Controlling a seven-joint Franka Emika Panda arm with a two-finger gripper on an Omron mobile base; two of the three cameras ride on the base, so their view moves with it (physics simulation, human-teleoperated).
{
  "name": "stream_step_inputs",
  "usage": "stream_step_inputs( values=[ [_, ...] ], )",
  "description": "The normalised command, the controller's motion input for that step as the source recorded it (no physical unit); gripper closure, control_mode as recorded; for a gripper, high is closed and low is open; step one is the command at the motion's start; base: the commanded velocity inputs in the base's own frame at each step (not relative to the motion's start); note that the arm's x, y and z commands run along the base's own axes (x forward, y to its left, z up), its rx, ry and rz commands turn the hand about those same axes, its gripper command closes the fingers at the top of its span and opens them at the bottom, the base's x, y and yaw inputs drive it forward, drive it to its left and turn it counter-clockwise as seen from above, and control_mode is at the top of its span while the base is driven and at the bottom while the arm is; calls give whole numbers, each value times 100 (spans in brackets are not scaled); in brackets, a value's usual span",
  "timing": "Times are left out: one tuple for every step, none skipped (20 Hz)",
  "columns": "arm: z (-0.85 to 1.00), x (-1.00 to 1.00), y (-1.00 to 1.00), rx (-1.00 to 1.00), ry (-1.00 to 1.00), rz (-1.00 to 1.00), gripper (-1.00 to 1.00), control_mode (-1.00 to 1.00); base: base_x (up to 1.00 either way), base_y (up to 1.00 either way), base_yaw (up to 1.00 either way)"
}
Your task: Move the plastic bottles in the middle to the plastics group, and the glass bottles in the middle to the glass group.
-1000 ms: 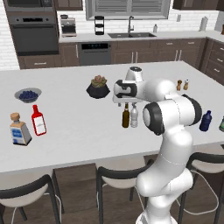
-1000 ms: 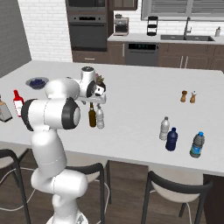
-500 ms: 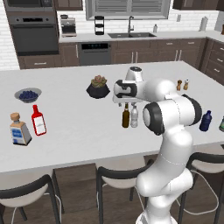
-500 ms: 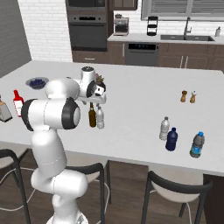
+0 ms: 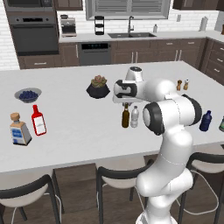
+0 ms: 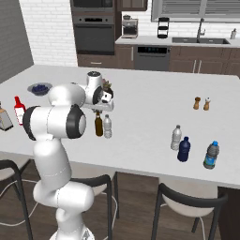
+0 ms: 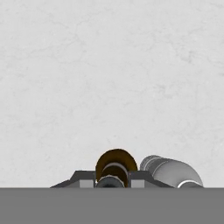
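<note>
- White kitchen island (image 5: pixel 78 131) fills the foreground, with dark cabinets and an oven behind.
- At its middle, the gripper (image 7: pixel 112 178) is clenched on the neck of the brown bottle (image 5: pixel 125 117), which stands upright on the island.
- Touching or just beside it stands the clear bottle (image 5: pixel 134 117), also upright.
- 1 red bottle (image 5: pixel 38 121) and 1 square bottle (image 5: pixel 19 130) stand well apart to the left.
- 3 small bottles (image 6: pixel 183 149) stand near the island's right end.
</note>
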Motion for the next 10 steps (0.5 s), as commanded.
stream_step_inputs(
  values=[
    [0,0,0,0,0,0,100,-100,0,0,0],
    [0,0,0,0,0,0,100,-100,0,0,0],
    [0,0,0,0,0,0,100,-100,0,0,0],
    [0,0,0,0,0,0,100,-100,0,0,0],
    [4,0,0,0,0,0,100,-100,0,0,0],
    [27,0,0,0,0,0,100,-100,0,0,0],
    [36,-9,0,0,0,0,100,-100,0,0,0],
    [44,-24,4,0,-5,0,100,-100,0,0,0],
    [59,-42,21,0,-2,2,100,-100,0,0,0],
    [62,-47,43,0,0,5,100,-100,0,0,0]
  ],
)
